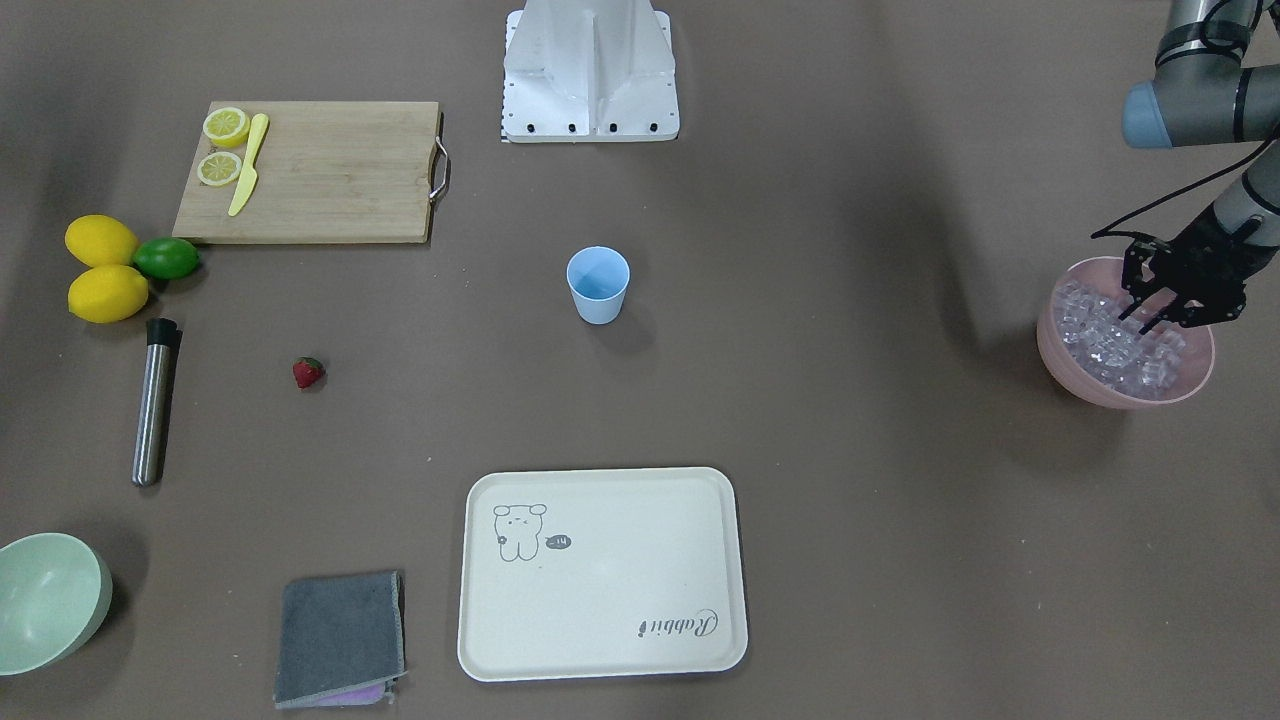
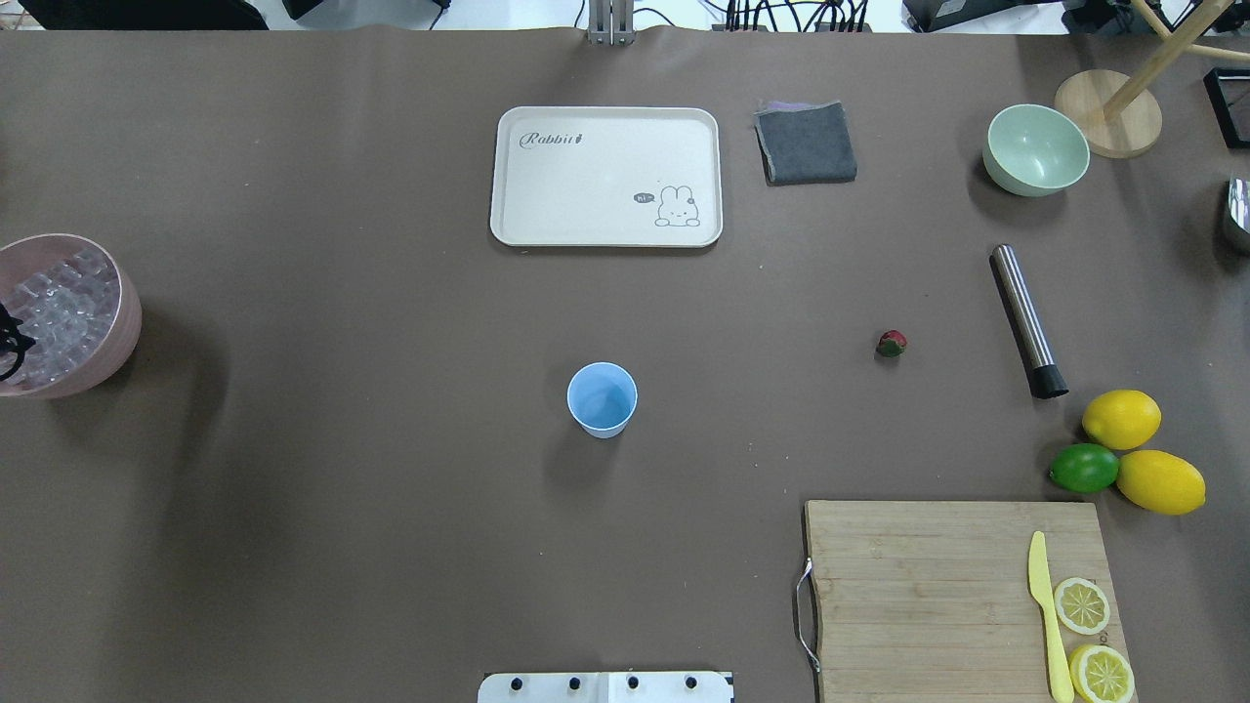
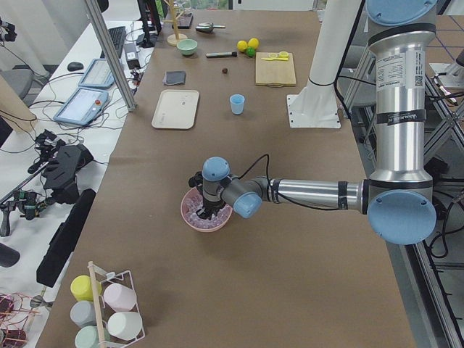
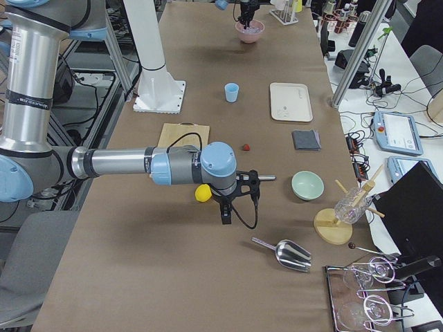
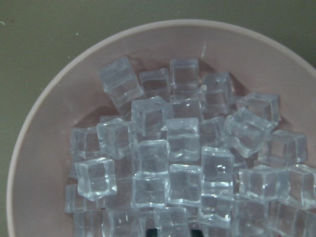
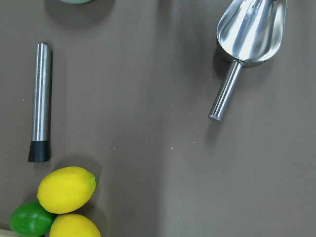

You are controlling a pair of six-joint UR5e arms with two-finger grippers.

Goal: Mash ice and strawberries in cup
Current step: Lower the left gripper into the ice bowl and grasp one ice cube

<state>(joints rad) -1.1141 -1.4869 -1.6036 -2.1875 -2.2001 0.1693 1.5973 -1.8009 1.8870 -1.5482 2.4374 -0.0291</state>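
The light blue cup (image 1: 598, 285) stands upright and empty at the table's middle, also in the overhead view (image 2: 602, 398). The small red strawberry (image 1: 308, 372) lies alone on the table toward the robot's right (image 2: 891, 343). Many clear ice cubes (image 5: 182, 138) fill a pink bowl (image 1: 1100, 385) at the far left edge (image 2: 122, 322). My left gripper (image 1: 1150, 318) reaches down into the ice; its dark fingertips sit close together around one cube at the bottom edge of the left wrist view. My right gripper (image 4: 235, 204) hovers above the table near the lemons; it is wide open.
A steel muddler (image 1: 153, 400), two lemons (image 1: 103, 268) and a lime (image 1: 167, 258) lie on the robot's right. A cutting board (image 1: 330, 170) holds lemon halves and a yellow knife. Also present: a cream tray (image 1: 600, 575), grey cloth (image 1: 340, 640), green bowl (image 1: 45, 600), metal scoop (image 6: 249, 29).
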